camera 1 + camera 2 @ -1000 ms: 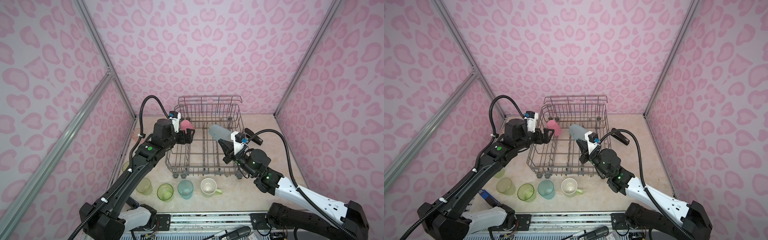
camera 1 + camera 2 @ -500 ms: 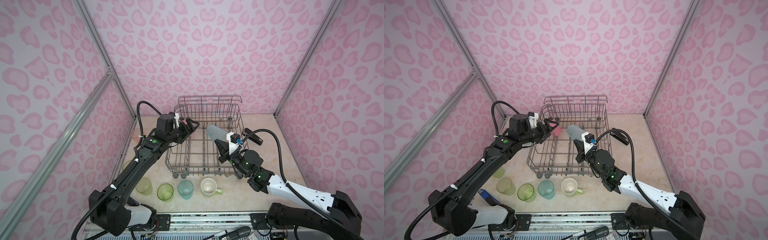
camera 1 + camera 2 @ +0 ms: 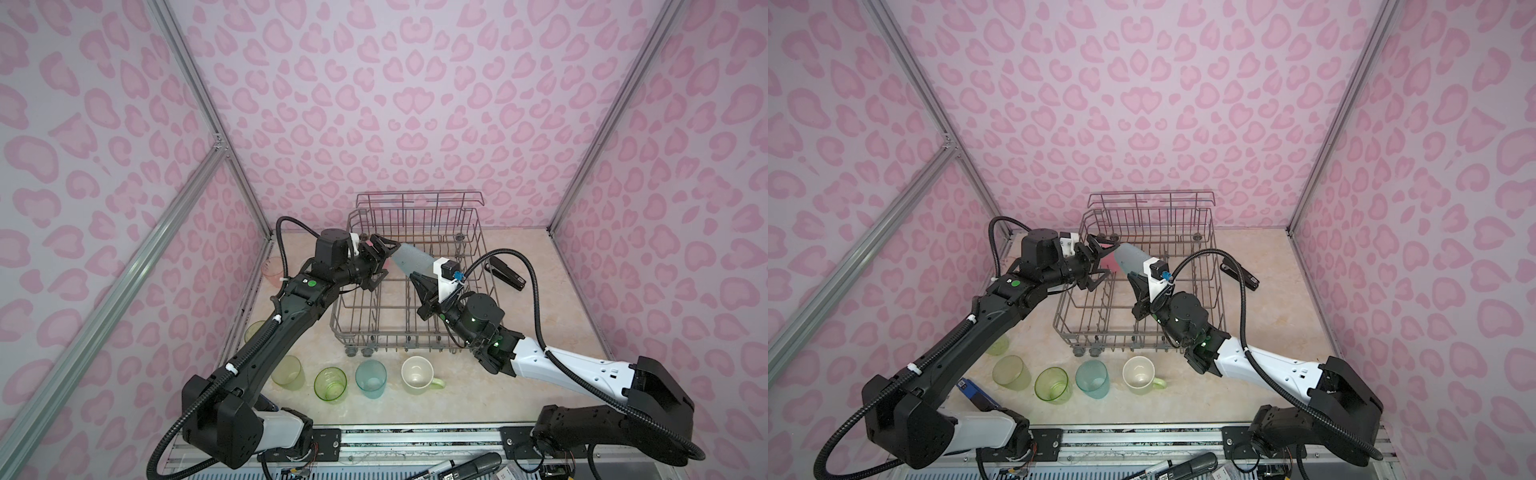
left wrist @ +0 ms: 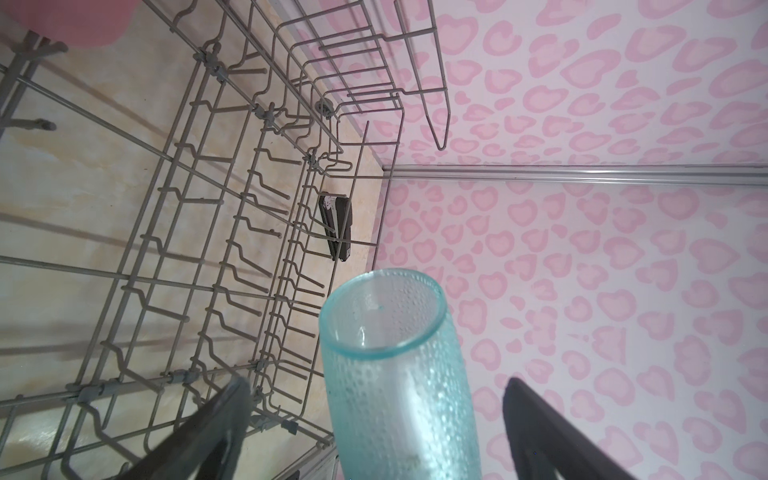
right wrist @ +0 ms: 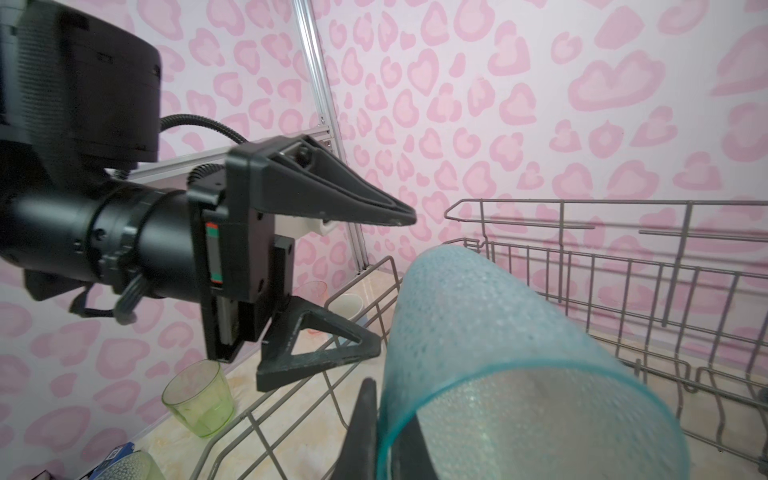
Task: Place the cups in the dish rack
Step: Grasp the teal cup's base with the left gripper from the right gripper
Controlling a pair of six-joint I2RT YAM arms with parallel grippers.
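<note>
Top view, lower centre: four upright cups are lined up on the beige marbled bench (image 3: 575,299), namely a yellow-green translucent plastic tumbler (image 3: 286,372), a bright green translucent tumbler (image 3: 330,384), a smooth teal translucent tumbler (image 3: 371,379) and a pale green handled mug (image 3: 417,372). Just beyond them the square grey wire dish rack (image 3: 386,328) is stood, filling mid-frame. Over its middle a pebbled teal plastic tumbler (image 3: 413,259) is held tilted by the right pincer (image 3: 417,277), whose jaws are clamped tight on the wall at the tumbler's mouth. The tumbler's narrow end is pointed toward the upper left, where the left pincer (image 3: 392,258) is spread wide and nothing is gripped by it; in the left wrist view a gap is seen between the tumbler and each dark finger. A pink cup (image 3: 1109,262) is glimpsed behind those fingers at the rack's left side. Farther right, a black stapler (image 3: 505,272) is laid on the bench beside the rack. At far left a salmon translucent tumbler (image 3: 272,270) is stood by the wall.
</note>
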